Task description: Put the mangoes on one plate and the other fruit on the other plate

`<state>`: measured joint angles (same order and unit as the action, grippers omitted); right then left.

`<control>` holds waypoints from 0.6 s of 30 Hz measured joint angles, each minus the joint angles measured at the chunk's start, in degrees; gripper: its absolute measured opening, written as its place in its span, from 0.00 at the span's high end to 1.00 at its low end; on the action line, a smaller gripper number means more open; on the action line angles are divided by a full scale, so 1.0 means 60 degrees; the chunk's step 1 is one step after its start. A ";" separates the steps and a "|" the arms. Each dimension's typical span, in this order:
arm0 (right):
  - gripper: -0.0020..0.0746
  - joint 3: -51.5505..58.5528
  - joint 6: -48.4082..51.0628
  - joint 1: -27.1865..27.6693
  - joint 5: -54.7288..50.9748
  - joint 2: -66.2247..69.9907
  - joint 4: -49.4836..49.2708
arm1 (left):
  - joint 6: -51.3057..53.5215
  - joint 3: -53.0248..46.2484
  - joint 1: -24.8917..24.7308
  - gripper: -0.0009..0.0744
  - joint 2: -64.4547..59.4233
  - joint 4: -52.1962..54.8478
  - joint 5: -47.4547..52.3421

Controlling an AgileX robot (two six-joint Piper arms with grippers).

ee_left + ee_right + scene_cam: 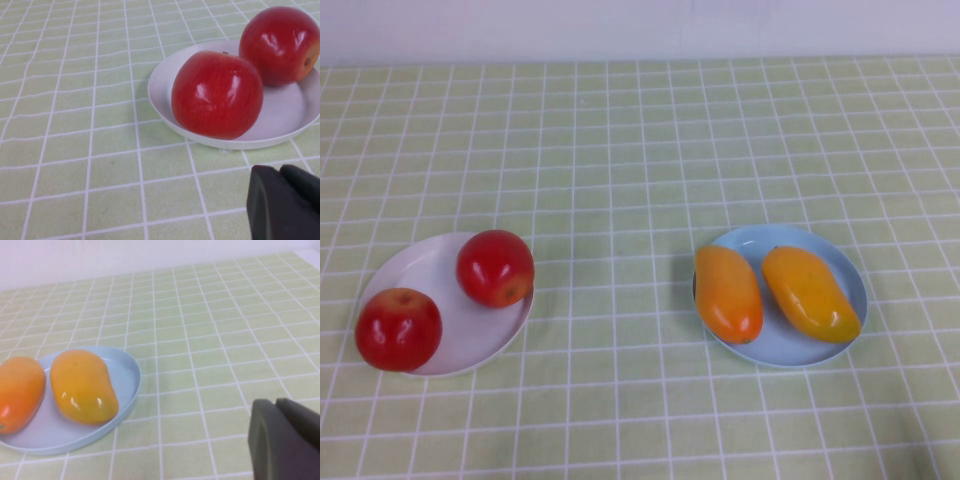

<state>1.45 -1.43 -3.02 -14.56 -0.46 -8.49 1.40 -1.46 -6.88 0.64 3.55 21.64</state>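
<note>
Both mangoes (728, 293) (811, 293) are seen lying side by side on the light blue plate (856, 276), on the right of the worktop (640, 150). Both apples (495, 267) (398, 329) are seated on the white plate (425, 265) on the left, one near its far rim and one at its near edge. The raised rims are judged to keep the round fruit from rolling off. The two plates are set well apart, so each kind of fruit is kept separate.

The left hand (285, 202) is held low over the cloth just beside the white plate; it is closed and empty. The right hand (285, 440) is held near the blue plate, likewise closed and gripping nothing. Neither arm appears in the high view.

The sorting is judged complete; no fruit is left on the cloth.
</note>
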 joint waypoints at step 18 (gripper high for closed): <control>0.99 0.0021 0.1451 0.0000 -0.0866 0.0000 -0.0421 | 0.0000 0.0000 0.0000 0.98 0.0000 0.0000 0.0000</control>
<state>1.57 7.27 -3.02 -19.76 -0.46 -11.02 1.40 -1.46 -6.88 0.64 3.55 21.64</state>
